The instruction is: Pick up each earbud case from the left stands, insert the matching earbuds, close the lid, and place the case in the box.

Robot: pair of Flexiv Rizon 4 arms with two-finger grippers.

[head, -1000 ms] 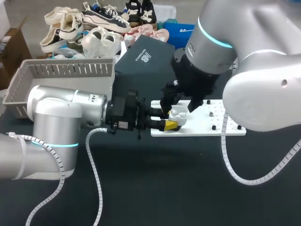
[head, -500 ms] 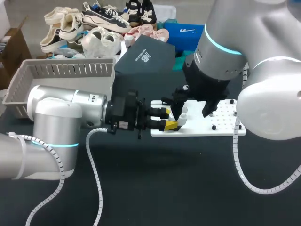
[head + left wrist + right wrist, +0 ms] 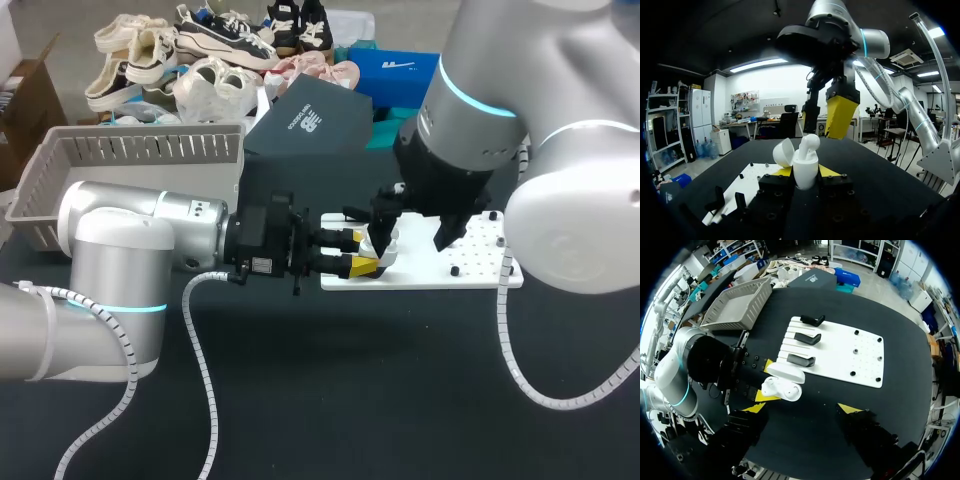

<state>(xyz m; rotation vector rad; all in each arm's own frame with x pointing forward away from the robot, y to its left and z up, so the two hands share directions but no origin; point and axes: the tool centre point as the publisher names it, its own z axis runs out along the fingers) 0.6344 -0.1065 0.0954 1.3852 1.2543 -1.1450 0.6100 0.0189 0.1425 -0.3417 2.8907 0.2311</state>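
Our left tool point(image 3: 362, 262) was clamped on the body of the white earbud case point(image 3: 805, 170), held upright over the desk point(image 3: 400, 380) just beside the white peg board point(image 3: 840, 352). Lid point(image 3: 781, 152) hinged open; 2 earbuds point(image 3: 810, 142) stood in their sockets. Our right tool point(image 3: 802, 408) hung above it, spread wide, empty. We judged the case light, rigid, glossy rounded plastic, so slippery; grip the sides low, clear of the hinge. 3 black stands point(image 3: 801, 360) looked matte. Grey slotted box point(image 3: 140, 130) sat well apart.
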